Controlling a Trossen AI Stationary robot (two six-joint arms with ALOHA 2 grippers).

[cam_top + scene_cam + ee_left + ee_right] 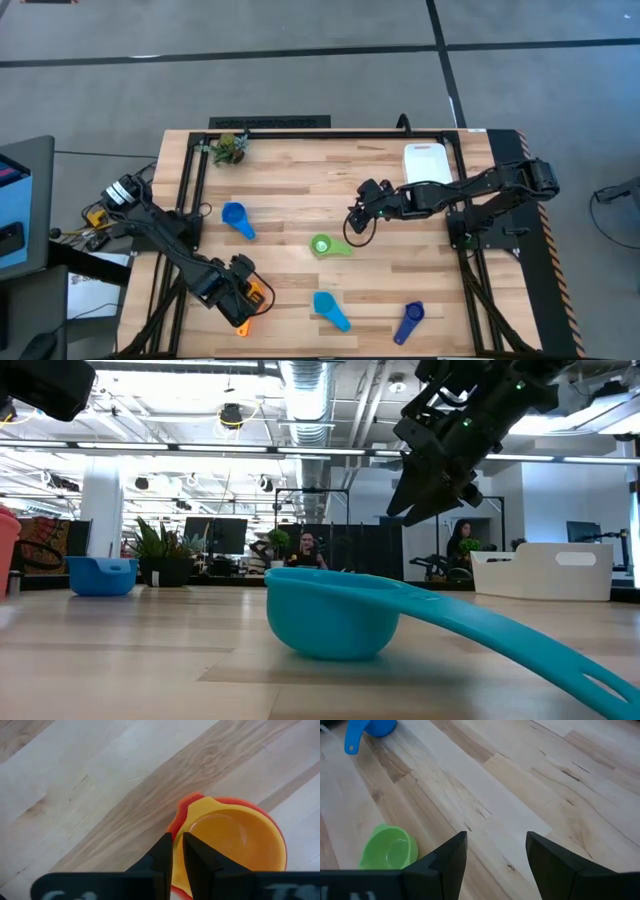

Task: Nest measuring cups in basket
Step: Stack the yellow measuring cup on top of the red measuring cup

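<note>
Gripping nested orange cup (235,840) rim near the front-left corner, left gripper (177,851) | right gripper (496,851) wide (holding still) behind and to the right of green cup (390,847)

the table (300,190) is pale wood in light and tan planks with darker grain streaks, and the basket (427,160) is plain white. cups: one green (322,244), one mid blue (235,216), one light blue-teal (326,306), one dark blue (411,320), and a yellow-orange cup (235,837) nested in a red cup (176,822). both arms are dark, the plant (231,148) is green.
</note>
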